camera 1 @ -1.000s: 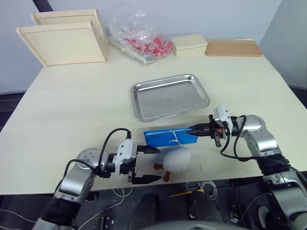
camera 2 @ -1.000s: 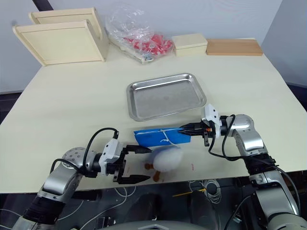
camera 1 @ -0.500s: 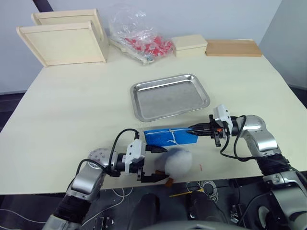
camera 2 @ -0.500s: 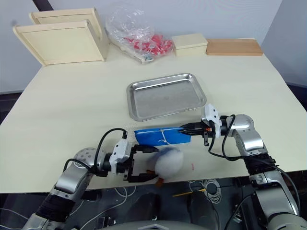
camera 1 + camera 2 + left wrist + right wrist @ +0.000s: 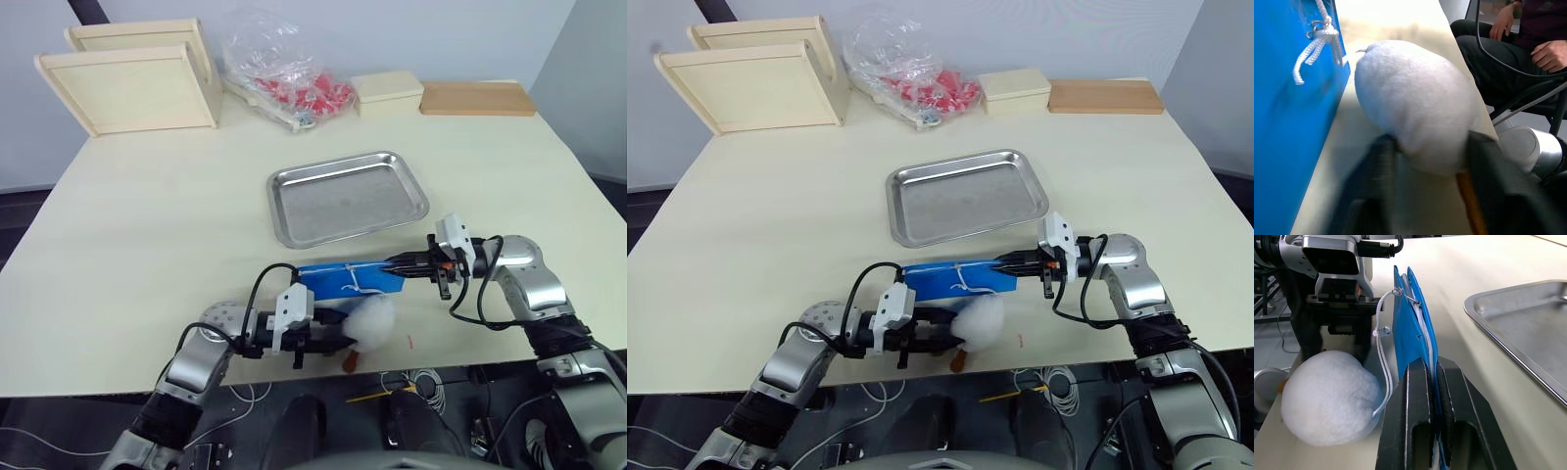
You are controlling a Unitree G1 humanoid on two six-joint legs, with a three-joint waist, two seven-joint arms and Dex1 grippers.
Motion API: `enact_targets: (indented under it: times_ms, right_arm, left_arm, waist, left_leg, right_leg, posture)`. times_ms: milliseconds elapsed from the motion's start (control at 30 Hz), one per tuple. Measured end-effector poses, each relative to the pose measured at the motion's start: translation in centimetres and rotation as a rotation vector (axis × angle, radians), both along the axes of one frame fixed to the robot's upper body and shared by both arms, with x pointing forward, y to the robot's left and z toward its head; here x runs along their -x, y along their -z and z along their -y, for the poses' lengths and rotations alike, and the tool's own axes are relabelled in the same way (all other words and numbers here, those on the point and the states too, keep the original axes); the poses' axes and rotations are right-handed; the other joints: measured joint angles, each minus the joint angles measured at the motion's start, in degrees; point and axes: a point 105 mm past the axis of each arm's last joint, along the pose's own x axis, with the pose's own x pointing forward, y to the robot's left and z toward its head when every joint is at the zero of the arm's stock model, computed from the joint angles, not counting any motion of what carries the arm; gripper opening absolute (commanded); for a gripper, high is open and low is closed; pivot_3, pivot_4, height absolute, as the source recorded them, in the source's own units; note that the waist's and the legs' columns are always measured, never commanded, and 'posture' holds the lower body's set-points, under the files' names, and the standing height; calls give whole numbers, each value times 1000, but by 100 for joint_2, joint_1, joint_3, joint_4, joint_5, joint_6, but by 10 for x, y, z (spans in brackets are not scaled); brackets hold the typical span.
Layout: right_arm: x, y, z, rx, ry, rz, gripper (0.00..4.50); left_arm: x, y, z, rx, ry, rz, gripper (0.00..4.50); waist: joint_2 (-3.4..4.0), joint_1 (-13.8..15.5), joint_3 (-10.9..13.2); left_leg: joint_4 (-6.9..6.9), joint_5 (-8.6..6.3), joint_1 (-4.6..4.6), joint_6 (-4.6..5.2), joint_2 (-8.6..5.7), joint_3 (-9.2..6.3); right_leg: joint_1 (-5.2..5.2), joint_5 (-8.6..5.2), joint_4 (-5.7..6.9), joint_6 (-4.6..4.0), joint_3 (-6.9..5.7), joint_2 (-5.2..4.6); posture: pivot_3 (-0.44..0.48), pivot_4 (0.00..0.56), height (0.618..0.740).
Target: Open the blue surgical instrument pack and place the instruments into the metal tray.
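Observation:
The blue surgical instrument pack point(image 5: 343, 278) lies closed on the table near the front edge, standing on its long edge in the right wrist view. My right gripper point(image 5: 398, 262) is shut on its right end, the fingers point(image 5: 1415, 396) pinching the blue fabric. A white cord point(image 5: 1382, 352) runs from the zipper to a white fluffy ball point(image 5: 368, 317). My left gripper point(image 5: 339, 339) is closing on that ball, one finger point(image 5: 1382, 161) on each side. The metal tray point(image 5: 348, 201) sits just behind the pack with nothing in it. The instruments are hidden.
Two pale wooden framed trays point(image 5: 132, 83) lean at the back left. A clear bag of red items point(image 5: 284, 73), a pale box point(image 5: 387, 91) and a wooden board point(image 5: 478, 98) line the back edge. A seated person's hand point(image 5: 1550, 51) shows beyond the table edge.
My left gripper has moved right along the front edge to the white ball and is closing around it from wide open. The right gripper and the pack have stayed put.

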Motion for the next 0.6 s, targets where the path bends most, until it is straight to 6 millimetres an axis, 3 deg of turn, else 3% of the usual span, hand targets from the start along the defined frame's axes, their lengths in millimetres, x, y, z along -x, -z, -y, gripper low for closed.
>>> enact_targets:
  times_ms: [67, 300, 600]
  right_arm:
    - [0, 0, 0, 0, 0, 0, 0]
    - [0, 0, 0, -1, 1, 1, 0]
    - [1, 1, -1, -6, -1, 3, 0]
  left_arm:
    - [1, -1, 0, 6, 3, -3, 52]
    - [-2, -15, -18, 41, -32, -5, 52]
    - [2, -53, -70, 11, -111, -4, 52]
  waist:
    - [0, -1, 0]
    - [0, -2, 0]
    - [1, -14, 1]
  left_leg:
    - [0, 0, 0, 0, 0, 1]
    - [0, 0, 0, 0, 3, -2]
    - [-1, 0, 1, 0, 5, -1]
  right_leg:
    - [0, 0, 0, 0, 0, 0]
    - [0, 0, 0, 0, -1, -1]
    - [0, -1, -1, -1, -2, -1]
  posture:
    - [0, 150, 740]
    - [0, 150, 740]
    - [0, 150, 740]
